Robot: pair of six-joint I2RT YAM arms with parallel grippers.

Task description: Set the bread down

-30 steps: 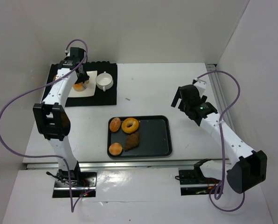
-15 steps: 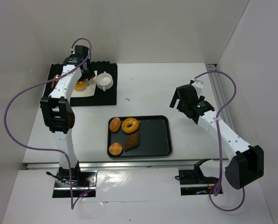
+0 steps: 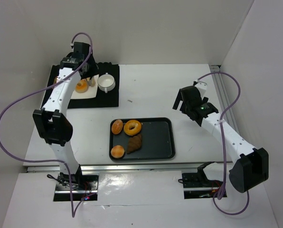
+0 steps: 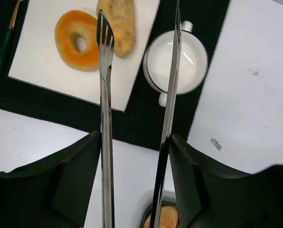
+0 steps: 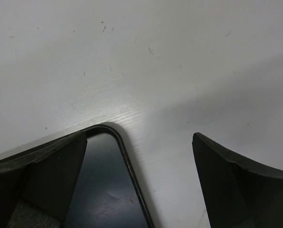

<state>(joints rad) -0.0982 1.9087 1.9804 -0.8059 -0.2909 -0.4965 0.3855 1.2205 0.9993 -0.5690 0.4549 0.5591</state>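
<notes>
you're looking at a lab test cell, not a real kitchen: plain white panel walls (image 3: 155, 28) box in a white table (image 3: 151, 90), two arms bolted on metal base plates (image 3: 75, 183) at the near edge, purple cables (image 3: 11, 118) looping loose. the food setup is staged: black tray (image 3: 155, 140) of pastries, black mat (image 3: 110, 92) with a white plate (image 4: 42, 61) and cup (image 4: 191, 59).

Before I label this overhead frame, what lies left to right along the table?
White plate with a doughnut, cup, black tray, right tool.
</notes>
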